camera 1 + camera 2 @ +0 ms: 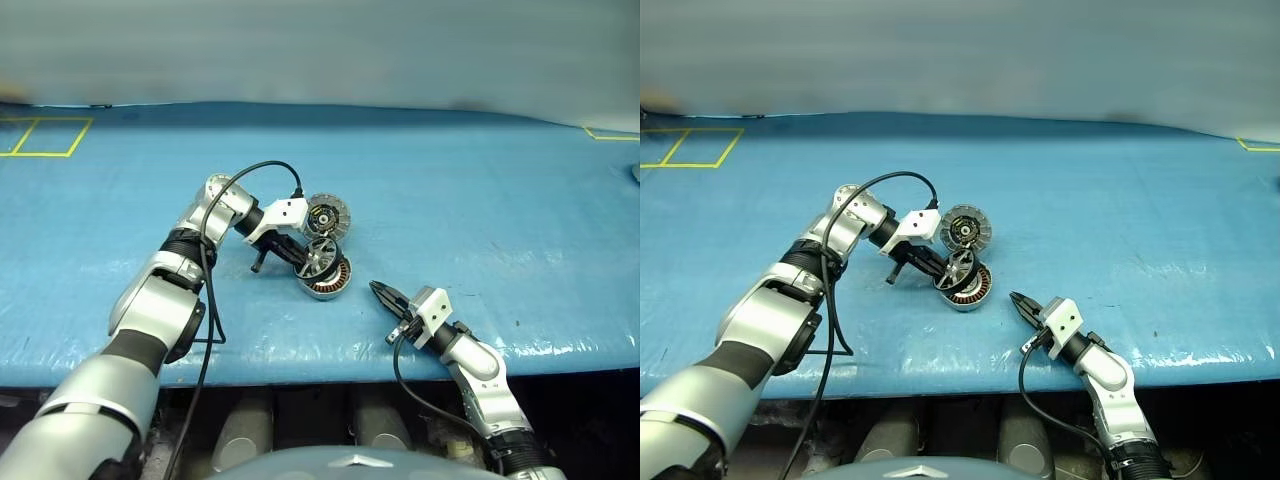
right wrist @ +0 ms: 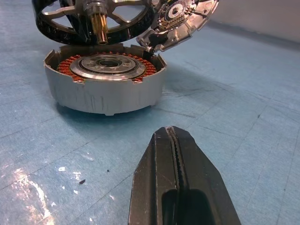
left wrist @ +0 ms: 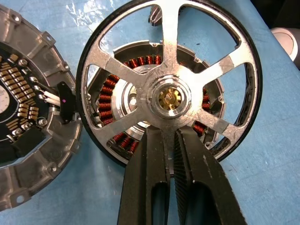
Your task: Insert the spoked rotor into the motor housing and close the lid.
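Rotor poised over the housing, not yet seated, lid open.

Your left gripper (image 3: 169, 140) pinches the spoked rotor (image 3: 168, 84) by a spoke and holds it tilted just above the motor housing (image 2: 105, 84), which sits on the blue table (image 1: 480, 200) with its copper windings exposed. You have yet to drop the rotor in and swing the lid (image 1: 326, 214) shut. Your right gripper (image 1: 380, 292) rests nearby, pressed together and empty. No readable writing or brand shows.

Surface (image 1: 480, 200) covered with blue sheeting, glossy and creased near the front edge. Yellow taped rectangle (image 1: 40, 137) at far left corner; yellow tape mark (image 1: 612, 134) at far right corner.
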`<control>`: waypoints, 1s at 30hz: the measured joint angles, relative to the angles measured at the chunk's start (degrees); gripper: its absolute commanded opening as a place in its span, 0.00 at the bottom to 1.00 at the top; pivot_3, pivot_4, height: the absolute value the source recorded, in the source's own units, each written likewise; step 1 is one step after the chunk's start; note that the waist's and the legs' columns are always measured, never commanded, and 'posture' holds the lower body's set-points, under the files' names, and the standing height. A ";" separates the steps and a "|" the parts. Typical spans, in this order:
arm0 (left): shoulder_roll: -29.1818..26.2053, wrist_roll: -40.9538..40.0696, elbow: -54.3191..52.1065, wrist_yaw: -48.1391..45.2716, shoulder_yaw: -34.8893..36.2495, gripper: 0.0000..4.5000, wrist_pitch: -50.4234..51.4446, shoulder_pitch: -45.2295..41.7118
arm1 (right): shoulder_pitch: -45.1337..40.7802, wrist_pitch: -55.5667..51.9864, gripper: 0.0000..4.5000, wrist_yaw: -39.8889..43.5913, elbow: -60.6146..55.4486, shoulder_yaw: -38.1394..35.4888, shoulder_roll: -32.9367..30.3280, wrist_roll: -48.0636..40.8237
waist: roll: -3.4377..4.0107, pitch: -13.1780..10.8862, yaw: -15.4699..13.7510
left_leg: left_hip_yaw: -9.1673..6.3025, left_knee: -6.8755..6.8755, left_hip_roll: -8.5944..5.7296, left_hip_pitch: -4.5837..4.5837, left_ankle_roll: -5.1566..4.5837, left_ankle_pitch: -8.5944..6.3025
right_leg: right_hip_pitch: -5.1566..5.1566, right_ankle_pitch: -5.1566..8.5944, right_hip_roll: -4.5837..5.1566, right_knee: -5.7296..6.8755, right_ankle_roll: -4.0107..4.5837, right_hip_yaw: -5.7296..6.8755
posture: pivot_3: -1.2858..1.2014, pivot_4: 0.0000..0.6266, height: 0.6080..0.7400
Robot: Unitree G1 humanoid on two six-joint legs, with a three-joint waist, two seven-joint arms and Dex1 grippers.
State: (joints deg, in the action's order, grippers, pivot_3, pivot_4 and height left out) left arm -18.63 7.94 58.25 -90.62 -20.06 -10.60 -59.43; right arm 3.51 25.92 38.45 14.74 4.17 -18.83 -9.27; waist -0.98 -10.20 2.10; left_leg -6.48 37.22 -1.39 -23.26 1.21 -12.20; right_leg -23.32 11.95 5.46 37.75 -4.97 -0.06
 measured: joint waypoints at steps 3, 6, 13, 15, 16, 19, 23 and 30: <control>0.12 0.46 0.20 0.89 -0.18 0.07 -0.69 0.00 | -0.06 0.00 0.00 -0.07 0.00 0.02 0.00 0.19 | 0.00 0.00 0.00 | 0.00 0.00 0.00 0.00 0.00 0.00 | 0.00 0.00 0.00 0.00 0.00 0.00 | 0.52 0.24 1.00; 0.25 0.50 0.38 2.20 -0.24 0.25 -1.38 0.00 | -0.07 -0.03 0.00 -0.09 0.00 0.04 0.00 0.23 | 0.00 0.00 0.00 | 0.00 0.00 0.00 0.01 0.00 0.00 | 0.01 0.00 0.00 0.00 0.00 0.00 | 0.52 0.24 1.00; 0.58 -0.17 0.51 5.63 0.86 0.39 -3.80 0.00 | -0.21 -0.20 0.00 -0.10 0.00 0.08 0.00 0.47 | 0.00 0.00 -0.02 | 0.00 0.00 0.00 0.01 0.00 0.00 | 0.01 0.00 0.00 0.00 0.00 0.00 | 0.52 0.24 1.00; 0.56 -0.48 0.51 5.54 1.46 0.39 -3.78 -0.01 | -0.28 -0.22 0.00 -0.10 0.02 0.08 0.00 0.60 | 0.00 0.00 -0.01 | 0.00 0.00 0.00 0.01 0.00 0.00 | 0.01 0.00 0.00 0.00 0.00 0.00 | 0.52 0.24 1.00; 0.53 -1.08 0.47 5.42 1.68 0.39 -3.65 -0.01 | -0.30 -0.22 0.00 -0.10 0.04 0.07 -0.01 0.65 | 0.00 0.00 0.00 | 0.00 0.00 0.00 0.01 0.00 0.00 | 0.01 0.00 0.00 0.00 0.00 0.00 | 0.52 0.24 1.00; 0.34 -4.01 -1.29 3.81 3.70 0.39 -1.91 0.19 | -0.49 -0.22 0.00 -0.07 0.21 0.07 -0.02 0.65 | 0.00 0.00 0.03 | 0.00 0.00 0.00 0.01 0.00 0.00 | 0.00 0.00 0.00 0.00 0.00 0.00 | 0.52 0.24 1.00; -1.62 -8.89 -10.63 2.01 6.80 0.39 2.19 3.33 | -0.85 -0.44 0.00 -0.07 0.29 0.04 -0.19 0.65 | 0.00 0.00 0.22 | 0.06 -0.10 0.00 0.12 0.00 0.00 | 0.03 0.01 0.00 0.00 0.02 -0.11 | 0.52 0.24 1.00; -7.23 -15.61 -32.97 6.77 11.23 0.39 12.13 18.93 | -2.28 -4.90 0.00 -2.41 0.04 -2.11 -2.24 0.60 | 0.01 0.01 -0.04 | 0.17 -0.19 0.01 0.31 0.00 0.00 | 0.11 0.04 0.00 0.00 0.08 -0.30 | 0.52 0.24 1.00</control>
State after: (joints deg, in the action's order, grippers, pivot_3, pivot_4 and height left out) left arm -25.86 -7.67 25.27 -83.85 -8.84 1.53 -40.50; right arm 1.23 21.02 36.03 14.78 2.06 -21.07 -8.67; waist -0.97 -10.20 2.06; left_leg -6.31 37.04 -1.38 -22.96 1.21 -12.20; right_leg -23.21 11.98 5.46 37.75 -4.88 -0.36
